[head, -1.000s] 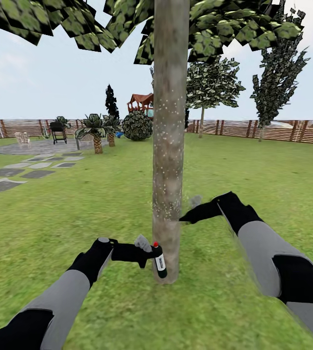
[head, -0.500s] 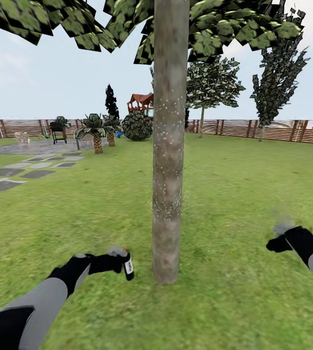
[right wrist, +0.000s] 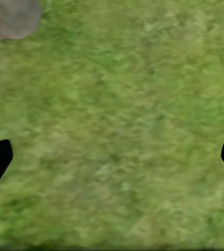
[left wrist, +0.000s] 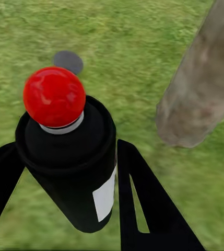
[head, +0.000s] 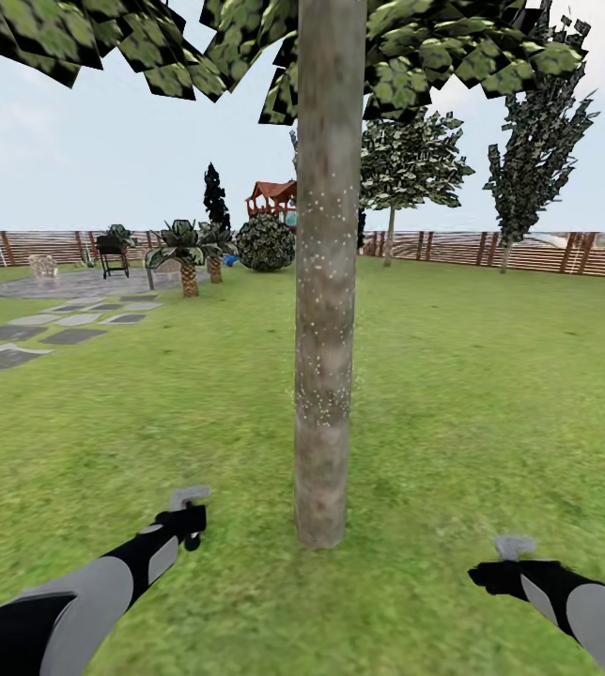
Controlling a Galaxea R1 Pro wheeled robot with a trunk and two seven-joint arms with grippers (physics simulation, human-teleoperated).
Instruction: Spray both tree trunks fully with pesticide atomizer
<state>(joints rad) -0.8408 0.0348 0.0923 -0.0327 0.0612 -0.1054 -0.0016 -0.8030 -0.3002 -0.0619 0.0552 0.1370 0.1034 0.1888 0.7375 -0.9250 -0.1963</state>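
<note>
Black bottle w/ white label and red nozzle tip, the pesticide atomizer [left wrist: 70, 157], sits clamped between my left gripper's [left wrist: 65, 172] two black fingers, nozzle facing the lawn and the foot of the trunk. In the head view that left gripper [head: 186, 512] hangs low, left of the tree base; the bottle itself I can't make out there. My right gripper [head: 509, 563] hovers low on the right w/ jaws spread wide, nothing between them, just green grass [right wrist: 117, 130] below.

Step in hand, as I judge it: going on to the second tree, the first being done. The straight grey-brown mottled tree trunk [head: 326, 282] stands right ahead between my arms, dotted w/ fine white pesticide specks [head: 326, 263] across its mid section. The bottom part near the ground looks bare. Next move calls for turning right, away from this trunk, and heading for the second tree.

Further off: grey stepping stones [head: 21, 338] on the left, low palm-like plants [head: 185, 249], a round bush [head: 265, 242], the second broadleaf tree [head: 401, 164] near the wooden slat fence [head: 528, 252]. Open lawn lies between me and it, nothing in the way.
</note>
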